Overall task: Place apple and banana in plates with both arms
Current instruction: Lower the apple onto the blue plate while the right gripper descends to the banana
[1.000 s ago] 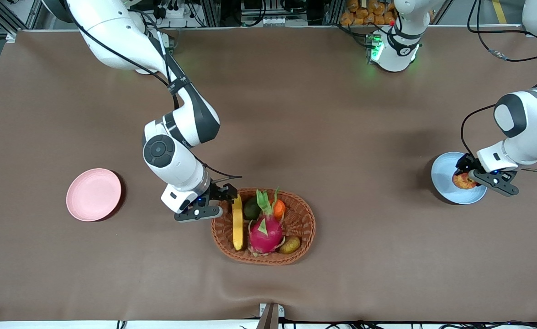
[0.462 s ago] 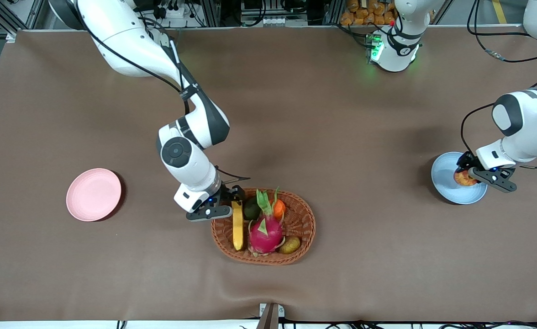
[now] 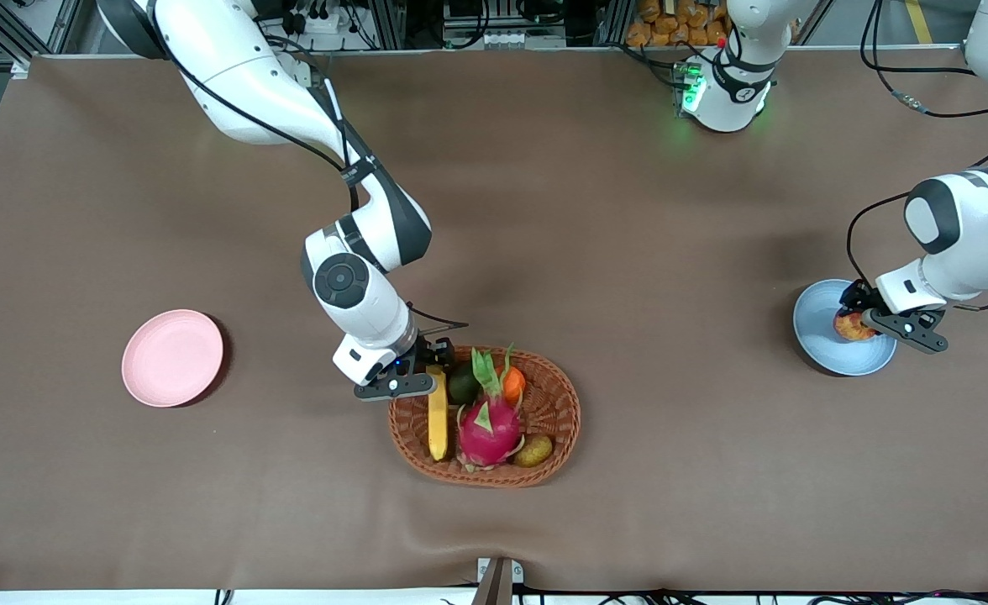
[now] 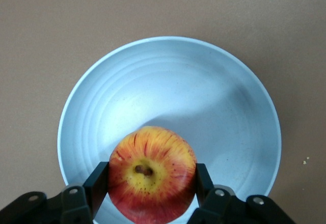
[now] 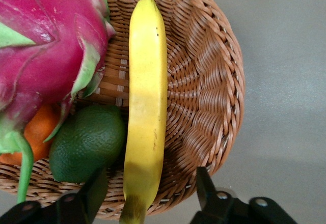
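The yellow banana (image 3: 437,416) lies in the brown wicker basket (image 3: 559,407), along the side toward the right arm's end. My right gripper (image 3: 435,370) is open over the banana's end farthest from the front camera. In the right wrist view its fingers (image 5: 97,188) straddle that dark tip of the banana (image 5: 146,96) without gripping it. My left gripper (image 3: 857,323) is shut on the red and yellow apple (image 4: 152,175) and holds it low over the light blue plate (image 3: 822,336). That plate also shows in the left wrist view (image 4: 168,81). The pale pink plate (image 3: 172,357) lies bare toward the right arm's end.
The basket also holds a pink dragon fruit (image 3: 487,428), a dark green fruit (image 3: 463,386), an orange fruit (image 3: 514,384) and a brownish kiwi-like fruit (image 3: 533,451). The green fruit (image 5: 86,142) lies right against the banana, next to one finger. Brown cloth covers the table.
My right gripper has moved from beside the basket to over the banana's end. My left gripper with the apple has shifted slightly over the blue plate.
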